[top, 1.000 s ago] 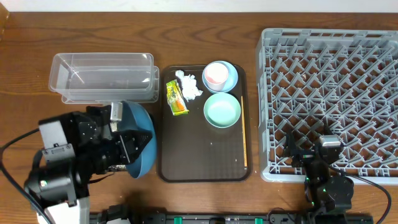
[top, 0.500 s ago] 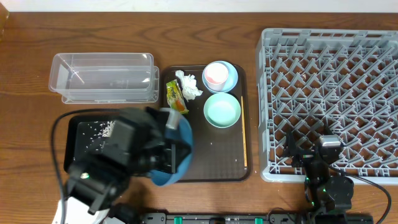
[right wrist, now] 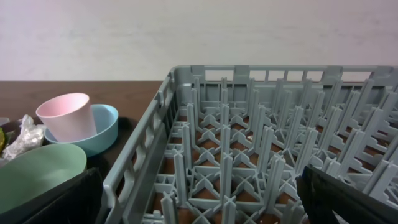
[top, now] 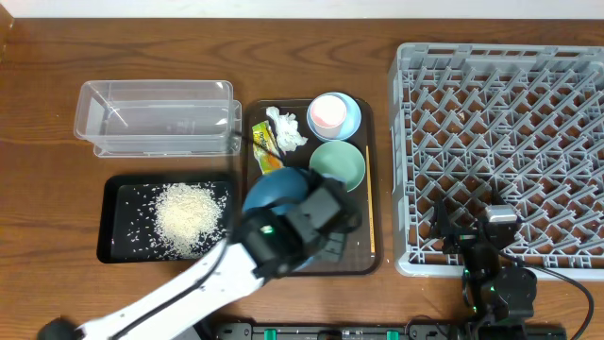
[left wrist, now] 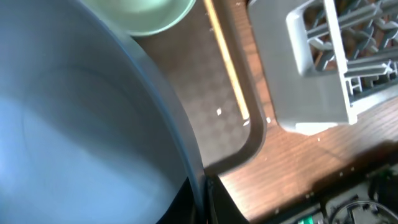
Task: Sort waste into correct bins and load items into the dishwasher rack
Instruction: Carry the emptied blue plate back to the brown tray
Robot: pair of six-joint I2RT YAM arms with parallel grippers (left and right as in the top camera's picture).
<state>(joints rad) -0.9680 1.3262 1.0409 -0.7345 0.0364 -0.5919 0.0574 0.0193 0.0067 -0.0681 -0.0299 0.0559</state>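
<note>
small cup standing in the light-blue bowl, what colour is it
Pale pink; the small cup shows best in the right wrist view.

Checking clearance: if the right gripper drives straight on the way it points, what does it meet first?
Likely the dishwasher rack: the right gripper sits at its near edge, fingers open, pegs right ahead. Depth unclear.
</note>
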